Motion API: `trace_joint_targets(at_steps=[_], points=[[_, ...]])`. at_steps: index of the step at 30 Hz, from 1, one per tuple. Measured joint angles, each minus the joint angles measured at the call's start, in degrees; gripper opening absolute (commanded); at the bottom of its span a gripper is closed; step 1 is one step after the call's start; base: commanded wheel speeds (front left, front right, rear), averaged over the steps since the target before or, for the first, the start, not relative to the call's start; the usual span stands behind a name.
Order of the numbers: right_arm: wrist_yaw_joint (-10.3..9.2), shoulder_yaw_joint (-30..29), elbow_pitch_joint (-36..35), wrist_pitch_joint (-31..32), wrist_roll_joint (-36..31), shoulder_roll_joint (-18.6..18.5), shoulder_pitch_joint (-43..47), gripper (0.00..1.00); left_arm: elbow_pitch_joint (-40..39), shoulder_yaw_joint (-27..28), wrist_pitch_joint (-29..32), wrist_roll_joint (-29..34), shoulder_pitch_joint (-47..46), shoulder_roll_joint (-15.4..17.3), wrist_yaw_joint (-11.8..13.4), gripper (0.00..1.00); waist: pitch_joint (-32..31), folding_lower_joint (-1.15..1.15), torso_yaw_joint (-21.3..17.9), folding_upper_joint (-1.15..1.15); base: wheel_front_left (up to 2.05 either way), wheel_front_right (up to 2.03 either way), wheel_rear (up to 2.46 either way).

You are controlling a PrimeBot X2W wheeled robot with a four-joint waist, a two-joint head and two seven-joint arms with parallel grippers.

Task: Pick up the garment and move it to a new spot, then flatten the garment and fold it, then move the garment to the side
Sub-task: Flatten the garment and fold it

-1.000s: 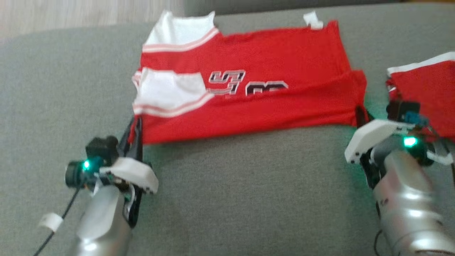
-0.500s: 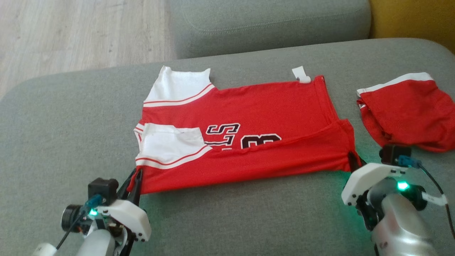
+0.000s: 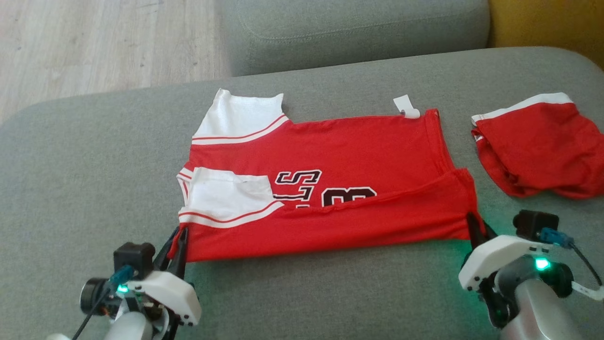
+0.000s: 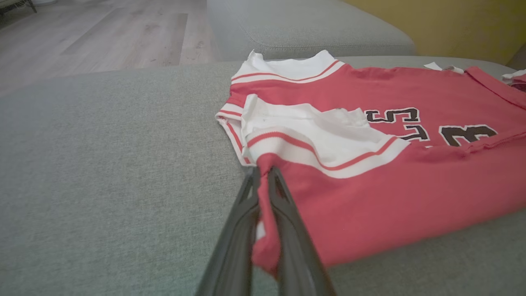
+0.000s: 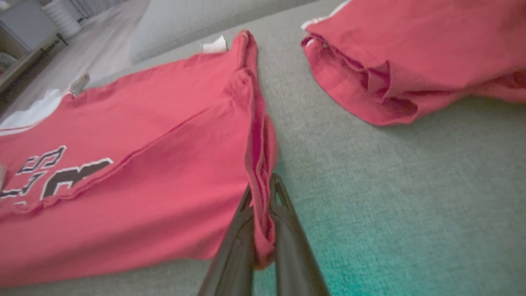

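While the red jersey (image 3: 330, 156) lies spread flat on the grey sofa seat (image 3: 85, 179), both pincers clamp its near corners; the near long edge is folded up over the lower part of the black numerals (image 3: 325, 189). L pincer (image 3: 179, 231), lower left in head view, is closed on the near-left corner, just below the folded white sleeve (image 3: 226, 193) w/ red stripes; in L wrist view the red cloth (image 4: 370, 197) is pinched between the two dark fingers of the pincer (image 4: 264, 170) and hangs a little between them. R pincer (image 3: 475, 222), lower right, is closed on the near-right corner at the hem; R wrist view shows several cloth layers (image 5: 144, 164) bunched between its fingers (image 5: 262, 185). A small white label (image 3: 406, 106) sticks out at the far-right corner. A second red piece w/ white trim (image 3: 533, 141) lies rumpled on the seat to the right, apart from the jersey. Beyond: grey back cushion (image 3: 354, 28), pale wood floor (image 3: 94, 38), yellow wall (image 3: 547, 21).
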Motion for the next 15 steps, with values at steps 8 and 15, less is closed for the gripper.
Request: trace_joint_targets(at_steps=[8, 15], points=[[0.0, 3.5, -10.1, -13.6, 3.0, 0.0, 1.3, 1.0, -1.4, 1.5, -9.7, 0.4, -0.9, -0.5, 3.1, 1.0, 2.0, 0.0, -0.4, 0.0, 0.0, 0.0, 0.0], [0.0, 6.3, -18.8, -18.9, 2.1, 0.0, 1.8, 1.0, -10.0, 3.5, -13.3, 1.0, -6.7, -2.1, 1.5, 1.0, 4.9, 0.0, -1.0, 0.0, 0.0, 0.0, 0.0]])
